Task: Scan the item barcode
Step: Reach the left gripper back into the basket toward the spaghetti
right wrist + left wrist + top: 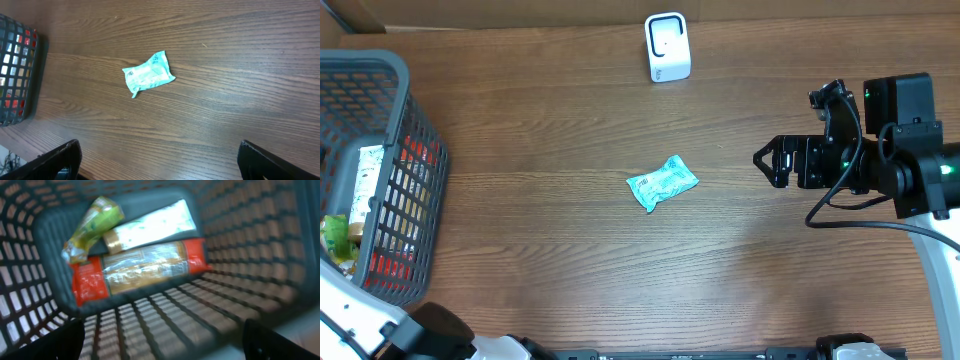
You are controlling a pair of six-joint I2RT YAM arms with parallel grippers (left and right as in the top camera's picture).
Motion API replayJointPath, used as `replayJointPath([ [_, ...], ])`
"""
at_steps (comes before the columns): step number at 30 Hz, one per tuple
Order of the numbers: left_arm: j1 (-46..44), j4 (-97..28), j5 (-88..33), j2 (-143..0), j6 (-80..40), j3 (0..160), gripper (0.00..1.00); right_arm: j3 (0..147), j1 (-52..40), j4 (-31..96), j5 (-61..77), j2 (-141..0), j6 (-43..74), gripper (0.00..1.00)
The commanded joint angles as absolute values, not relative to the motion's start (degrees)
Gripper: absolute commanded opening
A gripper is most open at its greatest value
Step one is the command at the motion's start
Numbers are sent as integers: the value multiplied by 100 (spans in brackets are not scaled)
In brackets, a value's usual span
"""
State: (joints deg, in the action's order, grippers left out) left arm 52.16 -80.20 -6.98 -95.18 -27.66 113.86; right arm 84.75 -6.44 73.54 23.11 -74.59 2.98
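I see the wooden table (570, 260) filling my overhead view, with the grey mesh basket (390, 75) at its left edge. My right gripper (767, 163) hovers over the right side of the table, jaws spread wide with nothing between them. My left gripper (160, 344) hangs above the basket's inside, its fingers also released and empty. The white scanner (667, 47) stands upright at the far edge. Near the table's middle lies the teal packet (662, 183), flat and crumpled, well apart from both grippers. In the basket, a clear packet with red ends (140, 270) lies beside a white tube (150, 227) and a green pouch (92, 227).
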Motion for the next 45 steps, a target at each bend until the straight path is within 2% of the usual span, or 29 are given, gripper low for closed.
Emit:
replayJointPath([
  [1,5441,-7518,-1046,-9548,-2364,10650,92,8584,-674,7343,2279,-7472,246,100],
  [6,5349,-6442,-1072,-9736,-1581,9784,92,8584,-674,7314,2255,-7472,185,100],
  [11,5041,-5605,-1358,-10197,-521,9275,87,8584,-674,7323,2255,-7472,183,100],
  [14,4762,-5478,-1179,-10501,390,9229,77,8584,-674,7371,2255,-7474,183,100],
  [19,4322,-5476,-554,-10877,1229,9227,79,8584,-674,7378,2255,-7516,183,100],
  [26,4045,-5262,515,-11340,1332,9227,84,8584,-674,7428,2257,-7682,185,100],
  [33,4047,-5247,397,-11983,1334,9225,86,8584,-674,7424,2305,-7793,189,100],
  [37,4047,-5345,353,-12359,1332,9220,82,8584,-674,7389,2303,-7793,187,100],
  [39,4047,-5371,355,-12464,1332,9220,71,8584,-674,7367,2303,-7795,187,100],
  [40,4047,-5369,355,-12495,1332,9220,52,8584,-674,7358,2303,-7797,187,100],
  [43,4047,-5363,357,-12492,1332,9240,5,8584,-674,7321,2303,-7797,189,100],
  [45,4047,-5465,357,-12479,1299,9330,4,8584,-674,7314,2303,-7797,189,100],
])
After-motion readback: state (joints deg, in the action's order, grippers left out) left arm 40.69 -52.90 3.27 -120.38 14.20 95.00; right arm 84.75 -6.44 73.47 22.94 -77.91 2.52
